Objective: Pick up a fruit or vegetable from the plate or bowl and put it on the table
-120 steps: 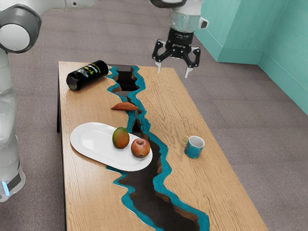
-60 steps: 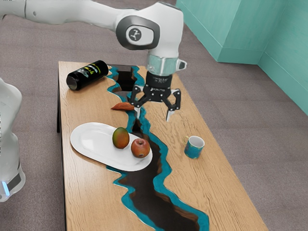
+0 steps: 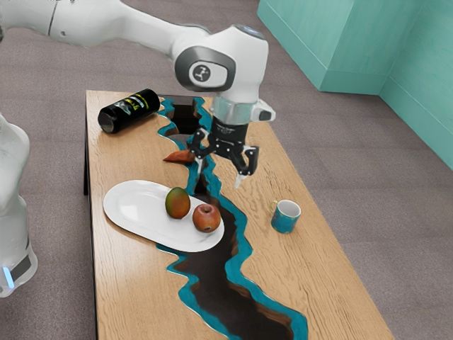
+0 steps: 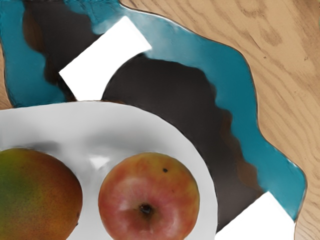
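Black two-finger gripper (image 3: 219,177) hangs empty, fingers spread; round red apple (image 3: 207,218) sits on oval white plate (image 3: 134,209); picking and placing undone.

Below my hand I have a white plate (image 4: 135,125) with an apple (image 4: 148,187), its dark hollow facing up at me, and a mango (image 4: 35,192) just beside it, not touching. Past the rim, under me too, runs the wooden table's (image 4: 292,75) dark channel (image 4: 165,90), edged in teal.
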`<act>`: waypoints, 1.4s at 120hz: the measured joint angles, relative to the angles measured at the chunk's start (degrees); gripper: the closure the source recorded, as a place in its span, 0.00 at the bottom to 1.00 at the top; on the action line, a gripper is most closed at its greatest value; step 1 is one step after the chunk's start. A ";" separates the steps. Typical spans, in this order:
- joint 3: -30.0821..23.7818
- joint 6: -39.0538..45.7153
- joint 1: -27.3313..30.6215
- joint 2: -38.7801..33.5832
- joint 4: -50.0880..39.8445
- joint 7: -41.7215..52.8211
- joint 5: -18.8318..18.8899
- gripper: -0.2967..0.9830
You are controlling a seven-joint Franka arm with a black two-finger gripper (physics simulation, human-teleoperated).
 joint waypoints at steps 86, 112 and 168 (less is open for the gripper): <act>-4.06 11.64 1.78 -2.04 -11.24 43.50 1.26 0.23; -4.63 13.83 2.00 -0.92 -11.85 49.57 0.82 0.23; -5.17 17.63 1.94 -0.36 -15.05 57.09 -1.51 0.23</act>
